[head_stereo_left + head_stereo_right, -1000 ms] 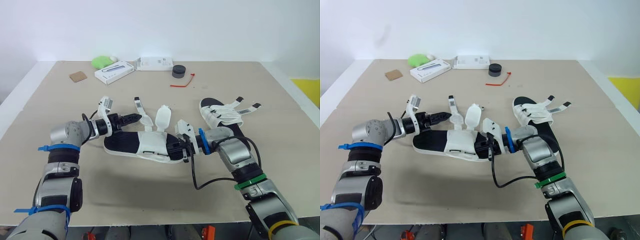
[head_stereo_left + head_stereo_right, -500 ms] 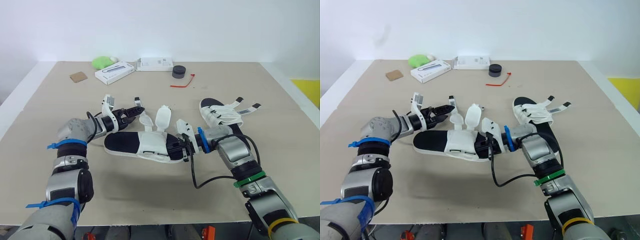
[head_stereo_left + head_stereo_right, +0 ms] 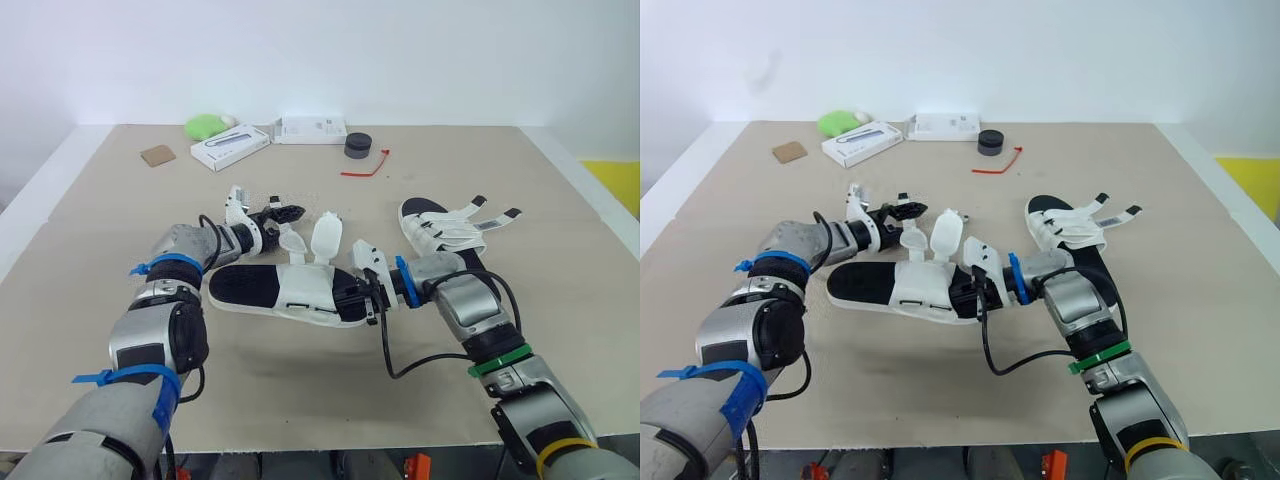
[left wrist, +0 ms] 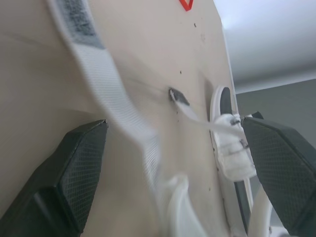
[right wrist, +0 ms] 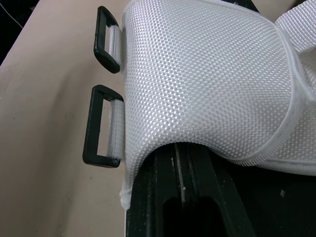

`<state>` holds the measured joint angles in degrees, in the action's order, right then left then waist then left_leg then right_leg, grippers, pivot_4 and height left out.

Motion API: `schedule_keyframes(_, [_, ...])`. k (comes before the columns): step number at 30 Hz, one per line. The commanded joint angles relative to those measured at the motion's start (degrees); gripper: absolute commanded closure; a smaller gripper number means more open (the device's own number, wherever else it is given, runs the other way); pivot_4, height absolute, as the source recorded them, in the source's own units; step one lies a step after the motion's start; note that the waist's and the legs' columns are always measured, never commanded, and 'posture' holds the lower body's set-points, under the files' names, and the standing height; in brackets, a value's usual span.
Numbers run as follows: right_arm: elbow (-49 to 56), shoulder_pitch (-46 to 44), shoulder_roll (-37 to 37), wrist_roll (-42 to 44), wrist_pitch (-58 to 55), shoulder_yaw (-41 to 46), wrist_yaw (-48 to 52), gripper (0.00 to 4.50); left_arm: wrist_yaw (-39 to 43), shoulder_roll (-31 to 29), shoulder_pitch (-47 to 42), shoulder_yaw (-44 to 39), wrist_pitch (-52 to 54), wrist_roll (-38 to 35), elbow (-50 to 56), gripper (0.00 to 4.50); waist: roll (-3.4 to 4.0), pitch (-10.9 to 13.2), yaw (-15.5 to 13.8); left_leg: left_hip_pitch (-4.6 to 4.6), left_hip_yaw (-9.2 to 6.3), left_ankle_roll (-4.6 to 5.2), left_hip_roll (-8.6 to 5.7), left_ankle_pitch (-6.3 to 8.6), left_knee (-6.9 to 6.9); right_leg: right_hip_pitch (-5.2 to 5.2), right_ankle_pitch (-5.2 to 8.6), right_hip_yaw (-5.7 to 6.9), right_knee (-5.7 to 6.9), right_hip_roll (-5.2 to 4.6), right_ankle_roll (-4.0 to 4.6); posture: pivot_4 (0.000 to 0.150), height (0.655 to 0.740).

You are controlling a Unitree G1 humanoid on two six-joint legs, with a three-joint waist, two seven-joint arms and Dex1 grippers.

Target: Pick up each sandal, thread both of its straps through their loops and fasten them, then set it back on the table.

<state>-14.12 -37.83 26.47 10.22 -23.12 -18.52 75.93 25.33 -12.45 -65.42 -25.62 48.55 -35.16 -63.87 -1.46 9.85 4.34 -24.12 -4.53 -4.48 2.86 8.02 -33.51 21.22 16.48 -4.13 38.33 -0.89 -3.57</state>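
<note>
A sandal with a black sole and white upper (image 3: 290, 288) lies mid-table, its two wide flaps (image 3: 325, 235) standing up. My right gripper (image 3: 352, 297) is shut on its right end; the right wrist view shows the white upper (image 5: 207, 84) and two empty black loops (image 5: 101, 128). My left gripper (image 3: 289, 212) is open just beyond the flaps. In the left wrist view a thin white strap (image 4: 113, 108) runs loose between its spread fingers (image 4: 74, 182). A second sandal (image 3: 445, 230) lies to the right with its straps loose.
Along the far edge sit a green object (image 3: 205, 124), two white boxes (image 3: 230, 145) (image 3: 312, 127), a black round object (image 3: 357, 144), a red tie (image 3: 365, 163) and a brown square (image 3: 156, 154). A black cable (image 3: 420, 365) loops by my right arm.
My left gripper has moved away from me and to the right, from beside the left flap to beyond it, and its fingers have stayed spread. The right arm and sandal stayed put.
</note>
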Motion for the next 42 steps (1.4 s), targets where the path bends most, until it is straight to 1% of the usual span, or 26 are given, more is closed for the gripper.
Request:
schedule_keyframes(1, [-1.37, 4.47, -0.47, -3.15, -2.80, -6.64, 0.66, 4.50, -1.63, 0.98, -2.13, -0.89, -4.11, 1.26, -3.81, 0.02, 0.04, -0.04, 0.03, 0.00, 0.00, -0.01, 0.00, 0.01, 0.01, 0.00, 0.02, 0.00, 0.00, 0.00, 0.01, 0.150, 0.7400])
schedule_keyframes(4, [-0.81, 4.81, -0.46, -3.06, -3.12, -6.61, 0.48, 4.50, -3.20, 1.45, -2.86, -1.57, -7.05, 1.48, -5.43, 0.02, 0.07, -0.12, 0.03, 0.01, 0.00, -0.07, 0.00, 0.04, 0.06, 0.00, 0.09, 0.00, 0.01, 0.00, 0.02, 0.150, 0.7400])
schedule_keyframes(5, [-0.64, 4.92, -0.47, -3.04, -3.19, -6.60, 0.38, 4.50, -3.76, 1.60, -3.01, -1.85, -8.10, 1.50, -5.80, 0.26, 0.07, -0.15, 0.03, 0.02, 0.00, -0.07, 0.00, 0.05, 0.06, 0.00, 0.10, 0.00, 0.01, 0.00, 0.02, 0.150, 0.7400])
schedule_keyframes(6, [-0.48, 5.00, -0.48, -2.99, -3.33, -6.59, 0.27, 4.50, -4.29, 1.66, -3.16, -2.10, -8.94, 1.64, -6.18, 0.26, 0.08, -0.20, 0.03, 0.02, 0.00, -0.08, 0.00, 0.05, 0.07, 0.00, 0.10, -0.01, 0.00, 0.00, 0.01, 0.150, 0.7400])
schedule_keyframes(7, [-0.32, 5.08, -0.48, -2.94, -3.45, -6.59, 0.16, 4.50, -4.56, 1.69, -3.27, -2.28, -9.48, 1.78, -6.47, 0.62, 0.08, -0.22, 0.03, 0.02, 0.00, -0.08, 0.00, 0.05, 0.07, 0.00, 0.11, -0.01, 0.00, 0.00, 0.01, 0.150, 0.7400])
schedule_keyframes(10, [0.04, 5.30, -0.42, -2.81, -3.72, -6.62, -0.04, 4.50, -4.59, 1.43, -3.65, -2.82, -10.32, 1.85, -6.96, 2.20, 0.08, -0.22, 0.06, 0.03, 0.00, -0.09, 0.00, 0.06, 0.09, 0.01, 0.11, -0.01, 0.00, 0.01, 0.01, 0.150, 0.7400])
schedule_keyframes(12, [0.26, 5.44, -0.37, -2.77, -3.78, -6.64, -0.08, 4.50, -5.18, 1.17, -3.82, -3.26, -11.29, 1.82, -7.26, 2.71, 0.08, -0.22, 0.09, 0.03, 0.00, -0.11, 0.00, 0.07, 0.10, 0.01, 0.13, -0.01, 0.00, 0.01, 0.00, 0.150, 0.7400])
schedule_keyframes(13, [0.34, 5.49, -0.35, -2.76, -3.80, -6.66, -0.06, 4.50, -5.34, 1.09, -3.87, -3.40, -11.65, 1.89, -7.39, 3.16, 0.08, -0.22, 0.09, 0.03, 0.00, -0.12, 0.00, 0.08, 0.10, 0.02, 0.14, -0.01, 0.00, 0.01, 0.01, 0.150, 0.7400])
schedule_keyframes(15, [0.45, 5.54, -0.37, -2.77, -3.89, -6.70, -0.11, 4.50, -5.68, 1.00, -3.89, -3.59, -12.26, 2.12, -7.54, 3.85, 0.08, -0.22, 0.10, 0.03, 0.00, -0.14, 0.00, 0.09, 0.12, 0.02, 0.16, -0.01, 0.00, 0.01, 0.02, 0.150, 0.7400])
schedule_keyframes(16, [0.52, 5.56, -0.41, -2.73, -3.97, -6.70, -0.11, 4.50, -5.84, 0.97, -3.87, -3.65, -12.49, 2.26, -7.60, 4.47, 0.08, -0.22, 0.10, 0.03, 0.00, -0.15, 0.00, 0.10, 0.13, 0.03, 0.18, -0.01, 0.00, 0.01, 0.03, 0.150, 0.7400])
schedule_keyframes(23, [0.88, 5.85, -0.82, -2.61, -4.36, -6.90, -0.36, 4.50, -4.84, 1.05, -3.87, -3.85, -12.70, 2.62, -7.02, 4.47, 0.09, -0.22, 0.12, 0.05, 0.00, -0.17, 0.00, 0.11, 0.13, 0.02, 0.19, -0.01, 0.01, 0.01, 0.02, 0.150, 0.7400])
schedule_keyframes(27, [1.10, 6.06, -0.73, -2.49, -4.65, -6.66, -0.64, 4.50, 3.75, 1.45, -3.99, -0.23, -12.94, 4.20, -2.14, 4.47, 0.09, -0.22, 0.13, 0.04, 0.00, -0.17, 0.00, 0.11, 0.15, 0.02, 0.19, -0.01, 0.00, 0.01, 0.03, 0.150, 0.7400])
schedule_keyframes(30, [1.38, 6.33, -0.56, -2.38, -4.82, -6.39, -0.89, 4.50, 10.10, 1.87, -2.56, 1.61, -12.15, 3.23, 4.61, 4.47, 0.09, -0.22, 0.17, 0.04, 0.00, -0.22, 0.00, 0.12, 0.17, 0.03, 0.21, -0.01, 0.01, 0.02, 0.05, 0.150, 0.7400])
schedule_keyframes(34, [2.15, 6.90, -0.26, -2.03, -5.27, -6.01, -1.18, 4.50, 16.55, 3.43, 4.28, 5.05, -10.33, 0.15, 23.80, 4.47, 0.16, -0.26, 0.27, 0.07, 0.01, -0.32, 0.02, 0.17, 0.19, 0.02, 0.25, -0.05, 0.02, 0.02, 0.11, 0.150, 0.7400])
schedule_keyframes(36, [2.68, 7.29, -0.11, -1.78, -5.56, -5.86, -1.34, 4.50, 20.45, 3.70, 10.40, 8.53, -10.36, -1.02, 36.58, 4.47, 0.16, -0.27, 0.30, 0.07, 0.01, -0.34, 0.03, 0.17, 0.19, 0.02, 0.25, -0.06, 0.04, 0.02, 0.14, 0.150, 0.7400])
schedule_keyframes(39, [3.34, 7.68, 0.00, -1.50, -5.99, -5.74, -1.63, 4.50, 26.33, 2.61, 19.14, 14.19, -11.57, -1.37, 51.40, 4.47, 0.17, -0.28, 0.20, 0.08, 0.01, -0.45, 0.05, 0.20, 0.15, -0.03, 0.23, -0.06, 0.07, 0.01, 0.25, 0.150, 0.7400])
schedule_keyframes(40, [3.57, 7.81, 0.05, -1.39, -6.10, -5.70, -1.68, 4.50, 29.13, 1.62, 22.22, 16.30, -13.23, -0.87, 55.53, 4.47, 0.28, -0.35, 0.29, 0.09, 0.03, -0.46, 0.05, 0.21, 0.14, -0.02, 0.23, -0.09, 0.05, 0.01, 0.24, 0.150, 0.7400])
schedule_keyframes(42, [4.09, 8.17, 0.16, -1.20, -6.39, -5.55, -1.77, 4.50, 36.20, -1.41, 28.62, 21.29, -20.52, 2.12, 62.73, 4.47, 0.30, -0.40, 0.15, 0.19, 0.10, -0.57, 0.05, 0.28, 0.14, -0.15, 0.25, -0.17, 0.05, 0.00, 0.29, 0.150, 0.7400])
